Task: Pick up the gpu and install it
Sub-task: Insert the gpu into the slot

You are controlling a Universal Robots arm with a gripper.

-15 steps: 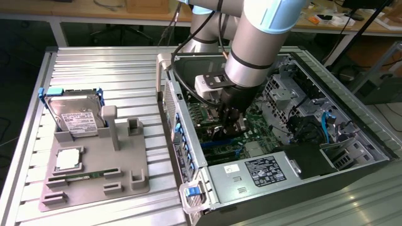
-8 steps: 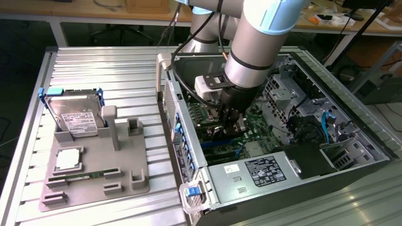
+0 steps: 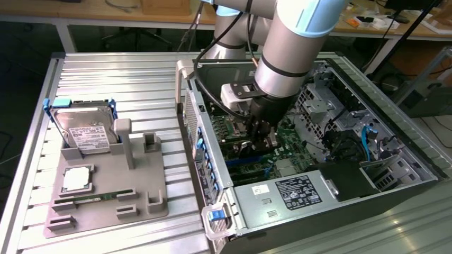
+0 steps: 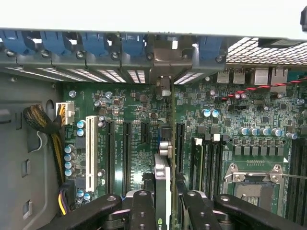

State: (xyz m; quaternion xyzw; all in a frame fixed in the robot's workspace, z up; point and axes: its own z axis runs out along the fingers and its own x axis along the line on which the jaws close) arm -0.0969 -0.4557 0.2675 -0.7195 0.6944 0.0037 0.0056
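End effector [image 4: 163, 203] clamping upright gpu [image 4: 162, 179], above motherboard [image 4: 129, 139] slots

I count one gpu [image 4: 162, 184] pinched between my two fingers [image 4: 143, 211], and one open computer case [image 3: 395, 159] with one motherboard [image 4: 139, 139] in it. On that board I see one white slot [image 4: 90, 148] and one empty processor socket [image 4: 253, 184]. Outside sits one grey holder tray [image 3: 141, 185] carrying one hard drive [image 3: 84, 129], one RAM stick [image 3: 95, 198] and one processor [image 3: 76, 180].
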